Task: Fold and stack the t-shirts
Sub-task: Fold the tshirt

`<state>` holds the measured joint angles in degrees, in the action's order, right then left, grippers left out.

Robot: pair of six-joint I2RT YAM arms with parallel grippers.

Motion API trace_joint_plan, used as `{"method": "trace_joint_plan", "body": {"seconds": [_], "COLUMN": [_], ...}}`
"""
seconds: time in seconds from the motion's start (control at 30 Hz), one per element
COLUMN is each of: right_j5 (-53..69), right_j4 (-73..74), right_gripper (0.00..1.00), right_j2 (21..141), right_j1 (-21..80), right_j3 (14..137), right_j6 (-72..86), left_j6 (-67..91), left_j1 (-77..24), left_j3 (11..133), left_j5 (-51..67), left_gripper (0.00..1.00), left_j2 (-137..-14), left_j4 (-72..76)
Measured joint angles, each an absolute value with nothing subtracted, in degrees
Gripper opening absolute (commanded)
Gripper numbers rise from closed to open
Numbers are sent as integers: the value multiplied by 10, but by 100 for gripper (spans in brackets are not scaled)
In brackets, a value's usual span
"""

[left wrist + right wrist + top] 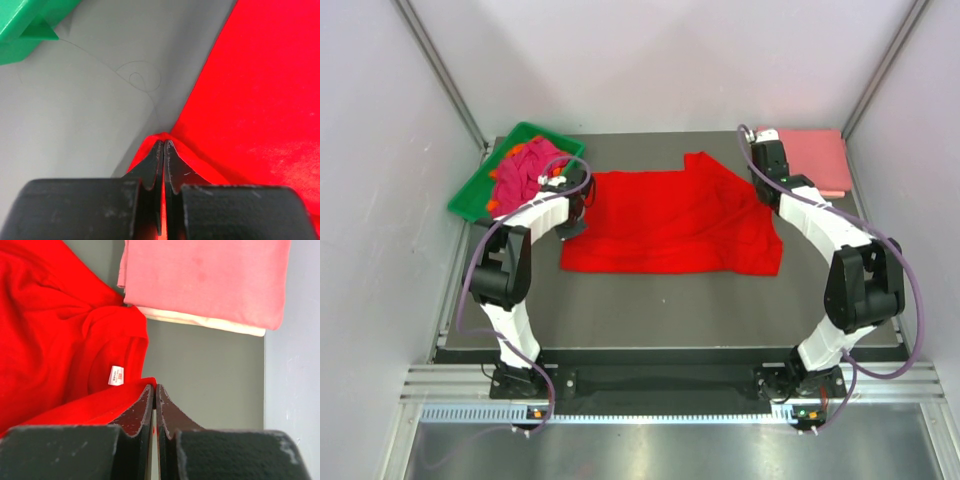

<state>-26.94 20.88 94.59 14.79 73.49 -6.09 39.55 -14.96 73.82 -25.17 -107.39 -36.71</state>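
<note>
The red shirt [670, 225] lies spread across the middle of the table [670, 305], its neck toward the right, with the white label [116, 375] showing inside the collar. The left gripper [163, 144] is closed tight on a small raised fold at the shirt's left edge. The right gripper [154, 388] is pinched shut on the edge by the collar. A folded pink shirt [807, 157] sits at the far right corner, just beside the red one. The green tray [470, 197] at far left holds a heap of shirts [525, 170], magenta and orange.
</note>
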Motion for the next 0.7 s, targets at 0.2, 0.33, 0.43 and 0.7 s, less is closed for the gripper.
{"method": "trace_joint_plan", "body": {"seconds": [0.2, 0.33, 0.43, 0.7], "right_j5": [-272, -285, -304, -346], "right_j4": [210, 212, 225, 245], "right_gripper": [0, 0, 0, 0], "right_j2": [950, 962, 973, 985], "right_j1": [149, 149, 149, 149], "right_j3": [735, 735, 735, 735], "right_j6": [-65, -65, -65, -65], "left_j6": [411, 416, 420, 428], "left_j1": [-149, -143, -138, -131], "left_j3": [740, 743, 743, 743], "left_j5": [-271, -274, -274, -272], "left_gripper": [0, 0, 0, 0], "left_j2": [-1074, -1074, -1074, -1074], "left_j4": [-368, -369, -370, -373]}}
